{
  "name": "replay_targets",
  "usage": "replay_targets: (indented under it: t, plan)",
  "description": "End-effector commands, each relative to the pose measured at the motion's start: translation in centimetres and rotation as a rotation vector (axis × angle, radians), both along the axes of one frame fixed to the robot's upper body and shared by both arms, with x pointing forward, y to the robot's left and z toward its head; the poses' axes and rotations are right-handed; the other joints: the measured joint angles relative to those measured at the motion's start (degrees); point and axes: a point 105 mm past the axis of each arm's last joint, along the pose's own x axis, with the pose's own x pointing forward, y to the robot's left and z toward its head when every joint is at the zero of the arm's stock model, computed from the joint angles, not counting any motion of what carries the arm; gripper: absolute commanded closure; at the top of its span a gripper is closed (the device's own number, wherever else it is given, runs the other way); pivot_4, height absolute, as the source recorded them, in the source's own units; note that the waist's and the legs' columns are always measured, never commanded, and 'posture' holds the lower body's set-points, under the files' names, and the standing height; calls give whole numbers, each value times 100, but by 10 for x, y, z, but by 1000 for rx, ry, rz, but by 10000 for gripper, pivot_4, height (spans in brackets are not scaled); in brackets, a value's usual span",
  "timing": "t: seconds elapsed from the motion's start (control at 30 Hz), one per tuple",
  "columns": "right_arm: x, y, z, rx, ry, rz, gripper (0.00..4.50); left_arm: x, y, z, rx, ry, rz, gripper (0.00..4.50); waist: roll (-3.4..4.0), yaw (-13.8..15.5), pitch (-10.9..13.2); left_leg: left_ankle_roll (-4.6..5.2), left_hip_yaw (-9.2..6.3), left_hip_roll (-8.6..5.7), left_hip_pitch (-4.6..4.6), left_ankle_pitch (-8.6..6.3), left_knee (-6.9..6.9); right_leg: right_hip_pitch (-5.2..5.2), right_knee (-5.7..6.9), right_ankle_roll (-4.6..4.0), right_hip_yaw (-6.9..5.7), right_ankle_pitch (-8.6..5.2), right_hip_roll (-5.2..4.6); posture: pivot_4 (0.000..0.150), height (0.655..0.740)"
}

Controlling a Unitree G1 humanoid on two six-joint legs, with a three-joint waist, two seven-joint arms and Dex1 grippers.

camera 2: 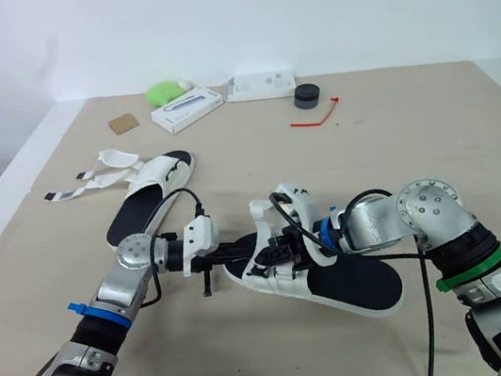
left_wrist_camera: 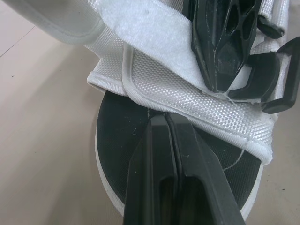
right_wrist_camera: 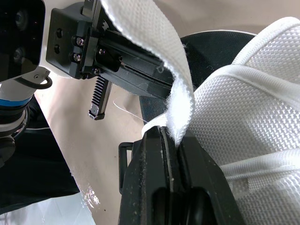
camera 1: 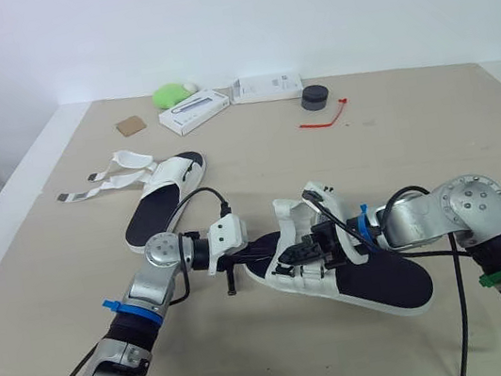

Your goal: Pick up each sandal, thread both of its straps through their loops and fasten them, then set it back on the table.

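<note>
Judging by how things lay, the task was in its first half. The near sandal [camera 1: 380,282] sat at the front of the bench [camera 1: 434,140] between the two arms, with neither of its straps visibly fastened. The right gripper [right_wrist_camera: 172,136] was closed on a white strap [right_wrist_camera: 159,42] of this sandal, the webbing running down between its fingers. The left gripper [left_wrist_camera: 165,119] was at the toe end with its fingers pressed together over the black insole. I could not tell whether it pinched anything.

The far sandal [camera 1: 168,193] lay well apart toward the robot's left, its loose straps [camera 1: 102,183] spread flat on the bench. It looked untouched, so all of its threading and fastening was left to do.

No brand or label was readable on either sandal. The two white boxes [camera 1: 194,111] at the back carried print too small to read.
</note>
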Motion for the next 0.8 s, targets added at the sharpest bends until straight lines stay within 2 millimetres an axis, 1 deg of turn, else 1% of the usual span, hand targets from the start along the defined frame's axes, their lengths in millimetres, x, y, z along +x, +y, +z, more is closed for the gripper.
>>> replay_targets:
  t: [0.03, 0.73, 0.77, 0.8]
  plan:
    - [-5, 2, -4, -10, 18, 28, 44638, -25, 4, -57, 176, 177, -42, 45000, 0, 0, 0, 0, 0, 0, 0, 0, 0, 0, 0, 0, 0, 0, 0, 1500, 7400]
    - [-5, 2, -4, -10, 18, 28, 44638, -25, 4, -57, 176, 177, -42, 45000, 0, 0, 0, 0, 0, 0, 0, 0, 0, 0, 1, 0, 0, 0, 0, 1500, 7400]
    - [-11, 12, 33, 162, -79, 112, 44638, -25, 4, -58, 177, 179, -41, 45000, 0, 1, 1, 0, 0, 0, 0, 0, 0, 0, 1, 0, 0, 0, 0, 1500, 7400]
    - [-18, 16, 60, 280, -155, 181, 44638, -25, 4, -58, 178, 181, -40, 45000, 4, 1, 3, 0, 0, 0, -1, 0, 0, 0, 1, 0, -1, 0, 0, 1500, 7400]
